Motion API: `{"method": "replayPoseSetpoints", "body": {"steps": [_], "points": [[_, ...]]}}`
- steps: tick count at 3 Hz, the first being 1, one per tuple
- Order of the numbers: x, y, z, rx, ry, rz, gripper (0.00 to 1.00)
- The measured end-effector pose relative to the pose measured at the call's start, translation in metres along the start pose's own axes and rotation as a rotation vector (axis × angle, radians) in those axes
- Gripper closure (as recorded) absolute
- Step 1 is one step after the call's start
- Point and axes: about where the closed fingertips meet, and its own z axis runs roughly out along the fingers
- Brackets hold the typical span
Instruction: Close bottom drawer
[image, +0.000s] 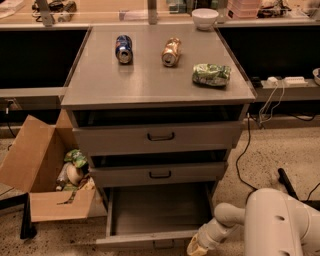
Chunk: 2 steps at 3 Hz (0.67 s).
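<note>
The arm (280, 225) reaches in from the lower right. Its gripper (199, 246) sits at the right front corner of the drawer (160, 207); whether it is spread or closed cannot be told. The drawer is pulled out, lowest in the cabinet. A box (35, 165) stands left. On top lie two cans (123, 48), a bag (212, 74) and a bowl (205, 18).
</note>
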Motion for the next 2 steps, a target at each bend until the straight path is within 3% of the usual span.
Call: {"method": "replayPoseSetpoints", "body": {"steps": [2], "points": [[0.0,0.0,0.0001,0.0,0.0,0.0,0.15]]}}
